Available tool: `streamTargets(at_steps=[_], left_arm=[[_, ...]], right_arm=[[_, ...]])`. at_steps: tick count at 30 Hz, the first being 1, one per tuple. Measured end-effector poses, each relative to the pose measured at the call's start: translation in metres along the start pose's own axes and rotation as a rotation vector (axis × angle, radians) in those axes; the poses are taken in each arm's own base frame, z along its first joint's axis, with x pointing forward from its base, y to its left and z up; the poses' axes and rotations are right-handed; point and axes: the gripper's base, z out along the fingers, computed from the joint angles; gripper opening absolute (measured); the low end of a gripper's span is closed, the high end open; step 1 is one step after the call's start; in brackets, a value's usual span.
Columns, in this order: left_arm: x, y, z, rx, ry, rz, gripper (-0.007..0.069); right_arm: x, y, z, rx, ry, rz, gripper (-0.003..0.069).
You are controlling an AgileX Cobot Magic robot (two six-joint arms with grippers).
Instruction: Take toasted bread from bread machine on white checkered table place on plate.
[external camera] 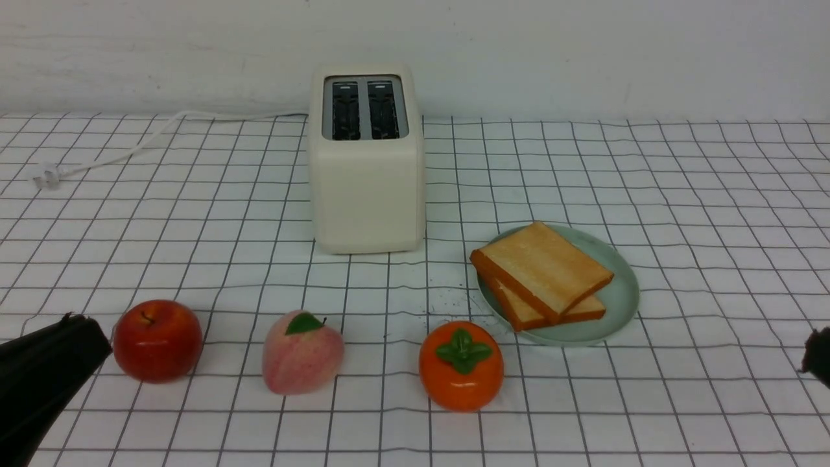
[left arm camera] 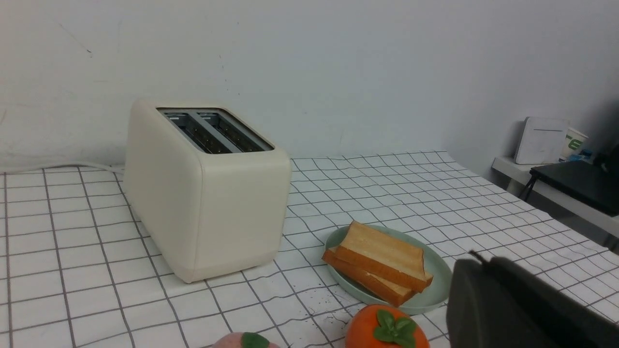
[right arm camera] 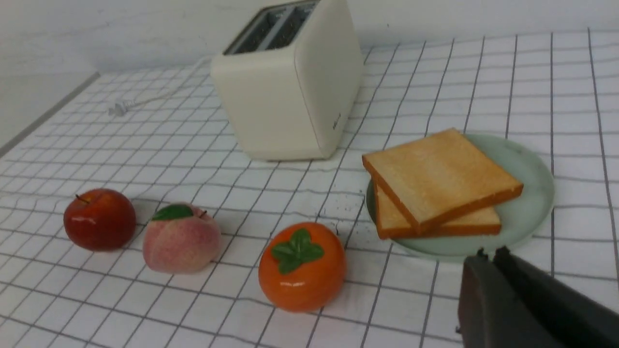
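Two slices of toasted bread [external camera: 543, 266] [left arm camera: 382, 253] [right arm camera: 437, 176] lie stacked, the upper one skewed, on the mint-green plate [external camera: 622, 298] [left arm camera: 437, 285] [right arm camera: 527, 193], right of the cream bread machine [external camera: 366, 188] [left arm camera: 208, 203] [right arm camera: 290, 96]. Both of its slots stand empty. All rest on the white checkered table [external camera: 713, 227]. My left gripper [external camera: 81, 321] [left arm camera: 481, 258] is shut and empty at the near left, beside the apple. My right gripper [external camera: 810, 353] [right arm camera: 487, 252] is shut and empty at the near right edge, short of the plate.
A red apple [external camera: 157, 340], a pink peach [external camera: 301, 352] and an orange persimmon [external camera: 461, 365] line the near part of the table. The toaster's white cord and plug [external camera: 48, 178] trail to the far left. A wall stands behind the toaster.
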Motion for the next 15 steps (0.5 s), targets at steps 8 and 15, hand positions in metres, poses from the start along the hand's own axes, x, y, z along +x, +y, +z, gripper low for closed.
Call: streamTargets(at_steps=[8, 15], left_arm=[[0.000, 0.000, 0.000, 0.001, 0.003, 0.000, 0.0001], [0.000, 0.000, 0.000, 0.002, 0.004, 0.000, 0.0004]], right_arm=[[0.029, -0.015, -0.008, 0.085, -0.069, -0.173, -0.0015], [0.084, -0.039, -0.017, 0.177, -0.216, -0.254, -0.0020]])
